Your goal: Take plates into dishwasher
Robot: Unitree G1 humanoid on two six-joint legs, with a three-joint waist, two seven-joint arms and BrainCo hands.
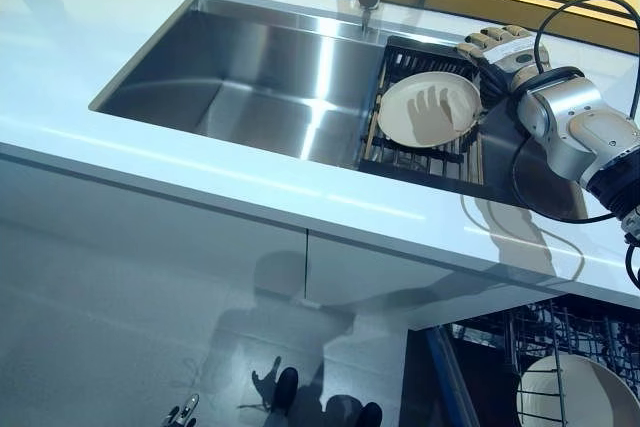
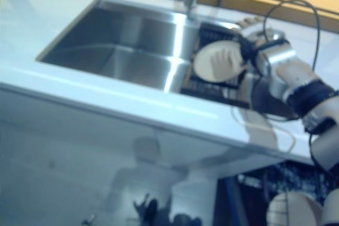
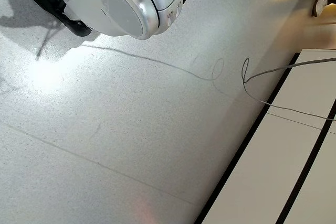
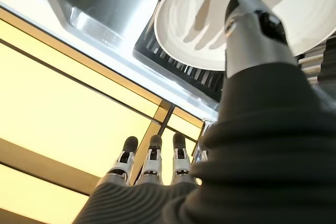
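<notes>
At the upper right of the left eye view, the right hand (image 1: 497, 48) hovers beside 1 cream plate (image 1: 430, 109) lying in the black rack (image 1: 420, 152) in the right part of the steel sink (image 1: 250, 77); its fingers (image 4: 152, 158) are straight, thumb apparently over the plate; a second plate (image 1: 575, 397) stands in the dishwasher (image 1: 500, 347), lower right.

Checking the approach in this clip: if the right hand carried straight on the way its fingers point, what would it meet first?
Likely nothing on the rack: the right hand, fingers straight, points past the plate toward the counter's back edge and yellow wall. Depth is uncertain.
</notes>
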